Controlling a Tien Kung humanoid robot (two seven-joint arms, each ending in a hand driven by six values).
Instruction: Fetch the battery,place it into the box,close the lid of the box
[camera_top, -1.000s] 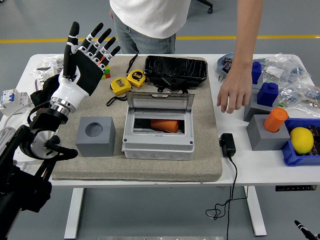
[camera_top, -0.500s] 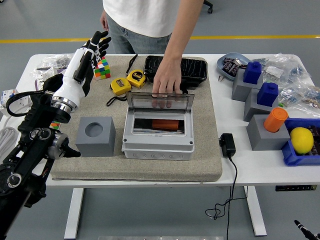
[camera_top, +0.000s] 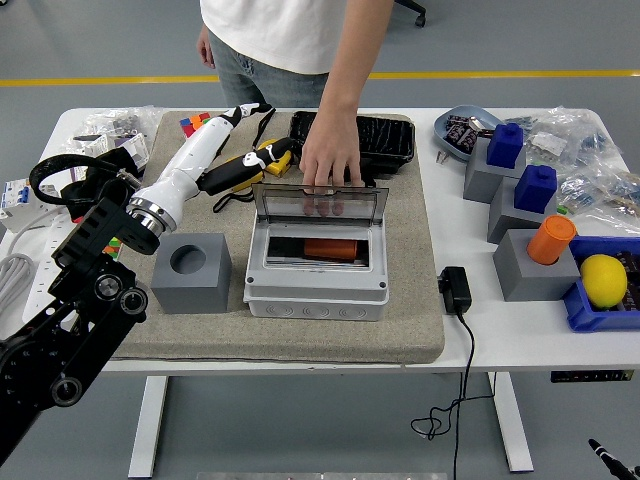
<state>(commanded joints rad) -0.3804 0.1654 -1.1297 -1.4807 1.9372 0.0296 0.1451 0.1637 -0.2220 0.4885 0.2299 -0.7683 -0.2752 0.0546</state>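
orange battery (camera_top: 331, 249) lying inside the open box (camera_top: 317, 262), well right of the left hand (camera_top: 258, 160). fingers there extended flat over yellow tape measures (camera_top: 240, 170), gripping nothing. person's hand (camera_top: 331, 160) on raised lid (camera_top: 319, 203).

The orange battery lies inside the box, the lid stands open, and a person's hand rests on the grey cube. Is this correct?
Not quite. The head view shows the person's hand on the open lid of the box, not the grey cube. The battery is inside.
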